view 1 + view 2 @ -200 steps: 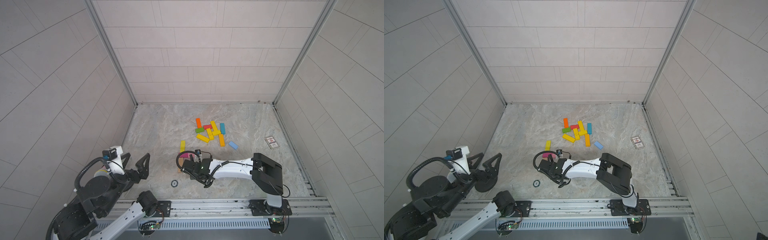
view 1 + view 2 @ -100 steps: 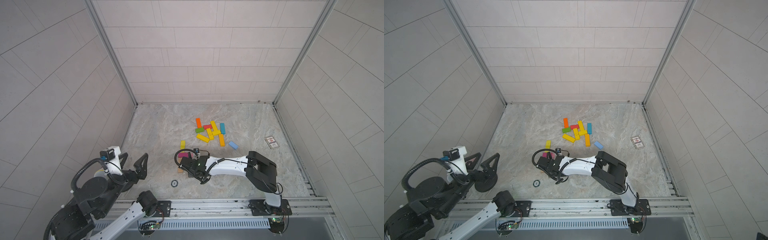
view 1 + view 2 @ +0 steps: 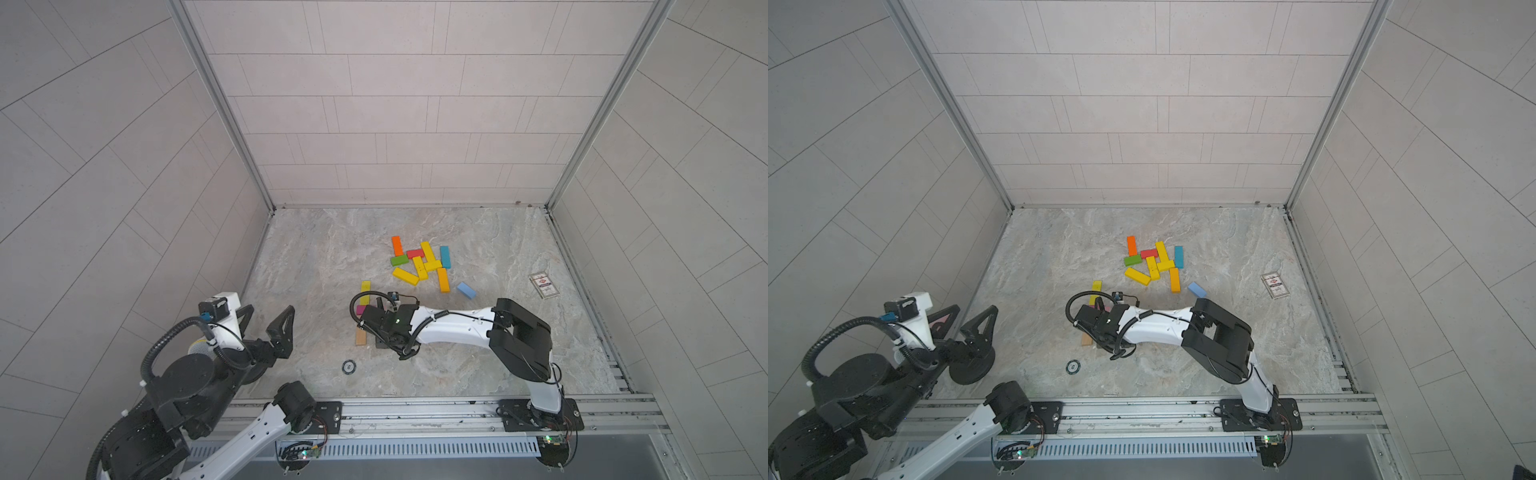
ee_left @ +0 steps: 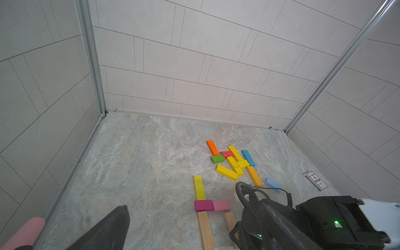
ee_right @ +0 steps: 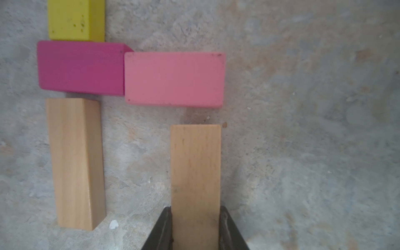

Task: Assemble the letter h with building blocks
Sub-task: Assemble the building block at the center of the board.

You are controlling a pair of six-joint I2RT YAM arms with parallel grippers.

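Right arm stretched low, right fingers clamping plain wood bar; left fingers spread wide.

You had fifteen building blocks laid out: five yellow bars, two orange bars, two plain wood bars, and one each of red block, green block, teal bar, light blue block, magenta block and pink block. You also had one printed card and one black disc.

My right hand is black, my wood bar pale tan; beside it a pink bar, magenta bar, yellow bar (worktop mottled grey).
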